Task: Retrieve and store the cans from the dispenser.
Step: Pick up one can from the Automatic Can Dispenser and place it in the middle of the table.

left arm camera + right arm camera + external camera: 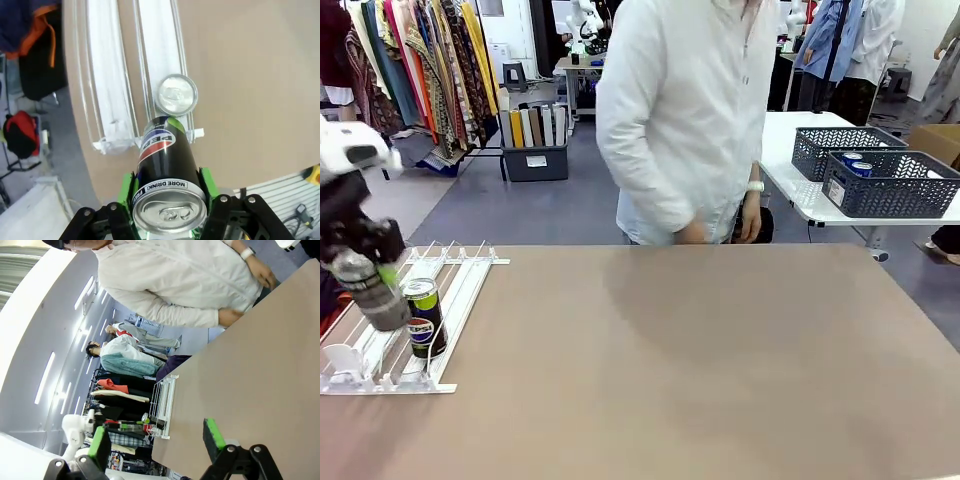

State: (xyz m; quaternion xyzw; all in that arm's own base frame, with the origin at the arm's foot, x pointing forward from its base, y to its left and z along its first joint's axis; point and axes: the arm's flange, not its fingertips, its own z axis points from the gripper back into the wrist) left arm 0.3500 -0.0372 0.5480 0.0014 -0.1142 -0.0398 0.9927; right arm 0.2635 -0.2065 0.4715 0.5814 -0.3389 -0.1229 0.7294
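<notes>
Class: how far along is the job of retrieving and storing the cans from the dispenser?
Done, perhaps: blue cans sit in the grey baskets on the side table. In hand: the left gripper grips a Pepsi can over the dispenser. Left: one more can stands in its lane; the right gripper is open.

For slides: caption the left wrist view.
Left gripper, jaws shut on a Pepsi can, near another can in the rack.

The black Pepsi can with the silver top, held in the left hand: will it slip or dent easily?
Probably slippery: the black Pepsi can has a smooth glossy wall, and only the green pads of the left hand clamp it. Likely dentable if squeezed hard, being thin metal. Laid sideways, its round body would probably roll.
</notes>
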